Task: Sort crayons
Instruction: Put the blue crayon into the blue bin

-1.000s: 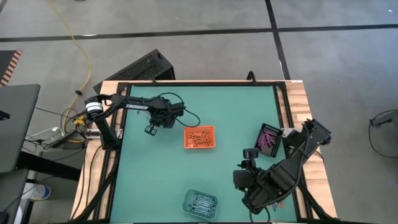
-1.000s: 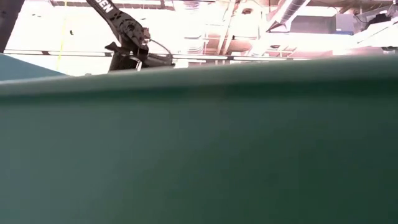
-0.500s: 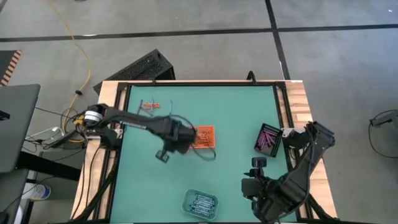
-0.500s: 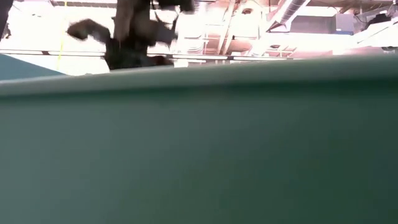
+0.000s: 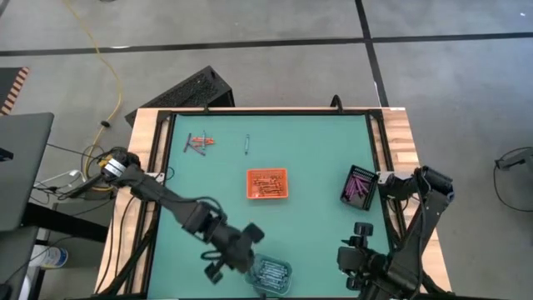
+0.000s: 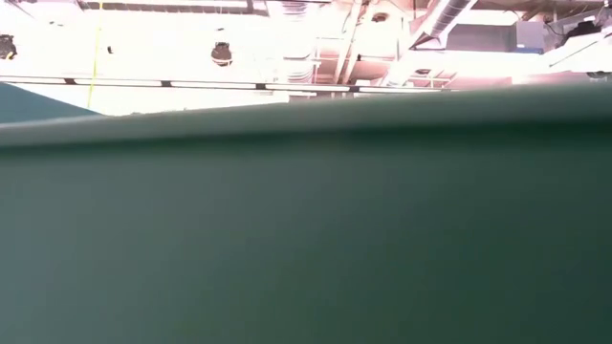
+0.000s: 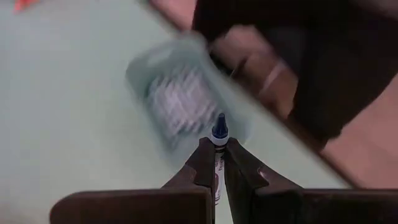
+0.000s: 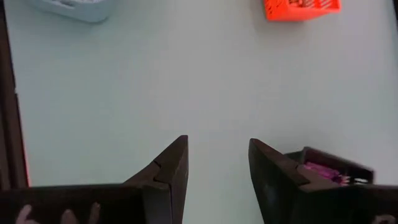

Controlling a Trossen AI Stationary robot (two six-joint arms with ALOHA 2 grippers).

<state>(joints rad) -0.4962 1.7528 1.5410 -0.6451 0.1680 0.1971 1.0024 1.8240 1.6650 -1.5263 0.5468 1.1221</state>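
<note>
My left gripper [image 5: 248, 257] hangs over the near part of the table, beside the clear tray [image 5: 268, 273] of blue-grey crayons [image 7: 177, 106]. It is shut on a blue crayon [image 7: 219, 134]. My right gripper [image 8: 217, 168] is open and empty at the near right [image 5: 361, 229]. The orange tray [image 5: 267, 184] holds orange-red crayons. The black tray [image 5: 360, 186] holds purple-magenta crayons [image 8: 323, 169]. Loose crayons [image 5: 198, 142] lie flat on the table at the far left, and one more [image 5: 247, 144] lies to their right. My left gripper pinches the blue crayon between its two fingers [image 7: 204, 163]. The crayon lies along the fingers, and its dark blue tip [image 7: 219, 129] sticks out past their ends. The crayon is lifted clear of the table, and its tip points toward the clear tray.
The green table has a dark frame and wooden borders [image 5: 400, 150] on its left and right. A person in dark clothes is just beyond the clear tray, off the table's near edge, in the left wrist view. Bare green surface [image 5: 316, 150] lies between the trays.
My left gripper has swept quickly from the far left of the table, past the orange tray, toward the near edge and now stands at the clear tray. My right arm has drawn back toward the near right corner.
</note>
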